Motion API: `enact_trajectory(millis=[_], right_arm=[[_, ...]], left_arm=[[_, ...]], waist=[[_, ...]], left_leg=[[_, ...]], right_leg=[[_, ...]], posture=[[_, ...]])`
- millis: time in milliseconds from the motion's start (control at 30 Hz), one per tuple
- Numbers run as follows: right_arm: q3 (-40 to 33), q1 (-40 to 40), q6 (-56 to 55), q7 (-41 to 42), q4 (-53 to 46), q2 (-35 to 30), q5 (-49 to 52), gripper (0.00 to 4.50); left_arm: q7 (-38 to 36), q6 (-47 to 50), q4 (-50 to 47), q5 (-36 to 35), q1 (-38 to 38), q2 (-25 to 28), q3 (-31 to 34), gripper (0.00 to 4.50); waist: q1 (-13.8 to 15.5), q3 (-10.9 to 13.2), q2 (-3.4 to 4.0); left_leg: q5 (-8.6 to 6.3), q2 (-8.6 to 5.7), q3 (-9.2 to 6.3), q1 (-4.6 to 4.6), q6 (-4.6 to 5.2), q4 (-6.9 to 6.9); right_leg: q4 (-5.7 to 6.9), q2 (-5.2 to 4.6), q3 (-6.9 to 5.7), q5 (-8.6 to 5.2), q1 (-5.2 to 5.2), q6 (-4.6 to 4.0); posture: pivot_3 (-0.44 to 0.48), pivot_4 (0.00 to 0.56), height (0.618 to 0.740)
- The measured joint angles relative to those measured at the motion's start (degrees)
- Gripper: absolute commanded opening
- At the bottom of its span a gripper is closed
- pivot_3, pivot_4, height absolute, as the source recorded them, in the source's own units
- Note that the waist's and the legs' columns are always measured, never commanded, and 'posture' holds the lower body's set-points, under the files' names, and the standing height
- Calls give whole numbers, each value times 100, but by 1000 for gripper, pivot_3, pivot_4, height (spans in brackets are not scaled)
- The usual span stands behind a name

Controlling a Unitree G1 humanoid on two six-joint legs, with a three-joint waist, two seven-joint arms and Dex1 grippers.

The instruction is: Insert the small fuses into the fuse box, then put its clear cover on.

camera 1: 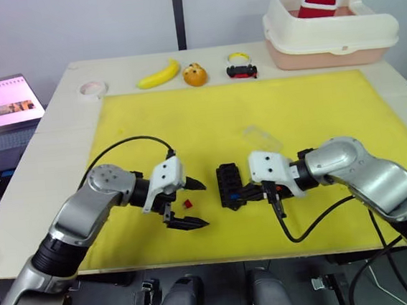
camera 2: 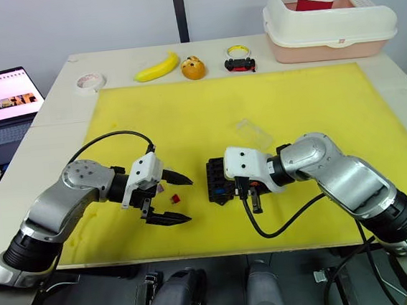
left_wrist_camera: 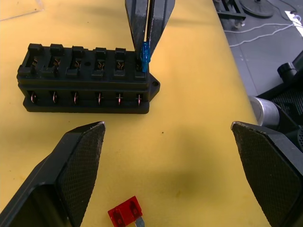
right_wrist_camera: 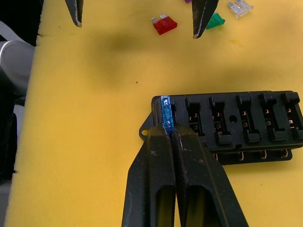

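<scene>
A yellow mat is covering the worktop under both claws. Far beyond them, along the mat's back edge, a tape roll, banana, orange figure and black-and-red toy car are lying in a row. A cream bin is sitting beyond the right claw; a laptop is glowing outside the left claw.

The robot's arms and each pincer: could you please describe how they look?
Both arms have rounded silver-grey metallic shells with black joints. Each ends in a white wrist block, and a black cable loops from each wrist back along the arm. The left pincer and right pincer each have two tapered black fingers; the left's inner pads are cross-hatched.
</scene>
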Motion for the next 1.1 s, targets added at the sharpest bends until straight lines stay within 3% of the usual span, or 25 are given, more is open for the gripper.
enact_trajectory(millis=[1100], right_arm=[[16, -128, -63, 181, 177, 68, -175, 0]], left_arm=[[22, 1, -111, 3, 107, -23, -2, 4474]], waist=[[0, 0, 0]], left_leg=[[0, 0, 0, 0, -1, 0]], right_leg=[[1, 0, 0, 0, 0, 0]], posture=[[0, 150, 740]])
